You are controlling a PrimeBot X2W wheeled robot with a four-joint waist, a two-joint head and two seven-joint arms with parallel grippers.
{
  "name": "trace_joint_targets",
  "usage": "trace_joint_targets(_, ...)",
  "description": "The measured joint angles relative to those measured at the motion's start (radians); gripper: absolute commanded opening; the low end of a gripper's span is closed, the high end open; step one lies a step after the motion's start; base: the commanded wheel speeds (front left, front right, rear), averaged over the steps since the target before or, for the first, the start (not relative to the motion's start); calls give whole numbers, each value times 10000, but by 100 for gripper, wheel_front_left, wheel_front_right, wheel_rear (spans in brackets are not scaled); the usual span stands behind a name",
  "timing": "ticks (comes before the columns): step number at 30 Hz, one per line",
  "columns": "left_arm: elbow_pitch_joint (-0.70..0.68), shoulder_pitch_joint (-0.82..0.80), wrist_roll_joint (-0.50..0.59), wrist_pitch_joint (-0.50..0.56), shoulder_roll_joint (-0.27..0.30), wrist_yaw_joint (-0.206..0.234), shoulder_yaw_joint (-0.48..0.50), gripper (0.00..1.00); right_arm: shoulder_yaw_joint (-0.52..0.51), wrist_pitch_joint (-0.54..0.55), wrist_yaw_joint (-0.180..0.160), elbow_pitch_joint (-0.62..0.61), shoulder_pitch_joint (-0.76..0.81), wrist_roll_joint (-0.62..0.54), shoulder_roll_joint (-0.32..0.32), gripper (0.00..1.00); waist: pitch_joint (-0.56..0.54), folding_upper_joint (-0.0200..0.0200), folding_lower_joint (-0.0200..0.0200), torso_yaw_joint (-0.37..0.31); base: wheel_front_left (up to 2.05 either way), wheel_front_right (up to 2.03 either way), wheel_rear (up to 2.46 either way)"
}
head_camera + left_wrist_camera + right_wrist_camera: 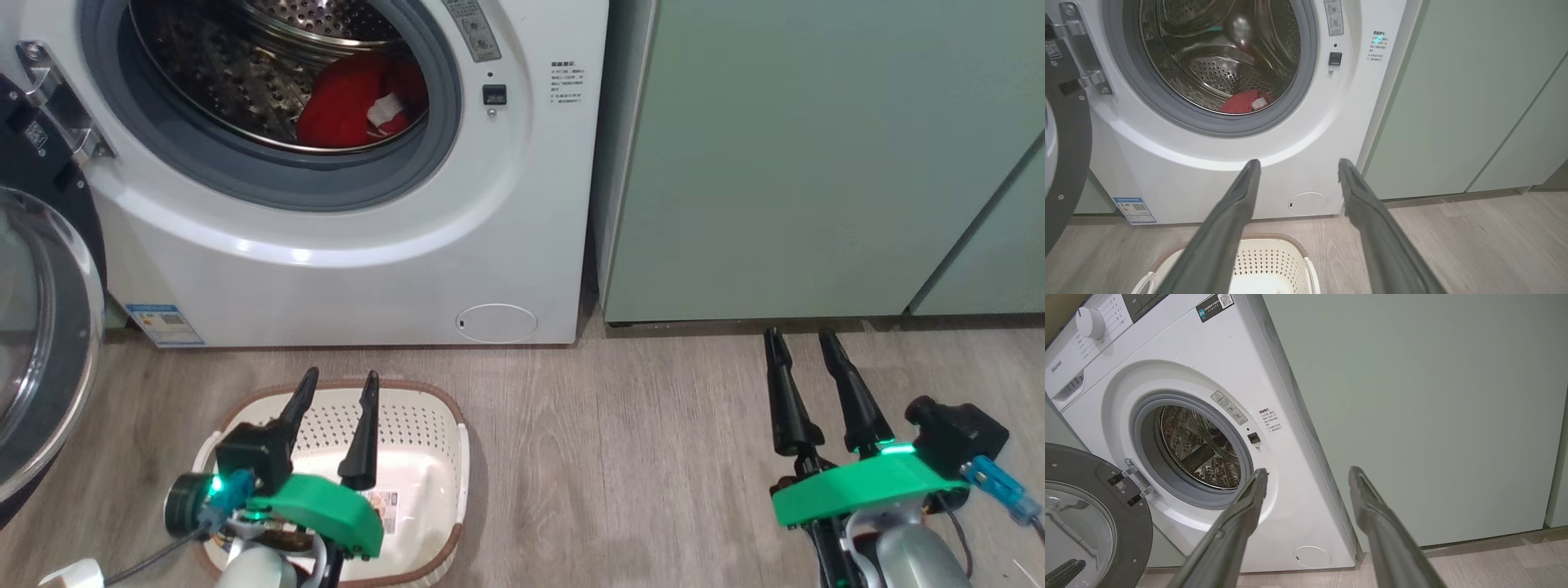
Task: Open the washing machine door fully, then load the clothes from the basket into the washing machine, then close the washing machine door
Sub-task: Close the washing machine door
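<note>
Left gripper [341,376] and right gripper [798,335] hold jaws wide, empty; washing machine door [49,343] stands open at left edge, nearer the left.

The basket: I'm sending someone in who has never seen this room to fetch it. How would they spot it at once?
Find the big white washing machine standing beside the pale green cabinets. On the wood floor just in front of the machine sits the basket. Its small size, cream perforated plastic sides and brown rim set it apart from the plain white machine and the green cabinets.
</note>
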Motion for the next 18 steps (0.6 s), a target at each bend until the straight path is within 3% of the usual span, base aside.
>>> trace_joint_targets(18,-146,19,58,0,0,173,125,100,54,0,0,15,1,-2,0,100,-150,0,0,131,0,0,0)
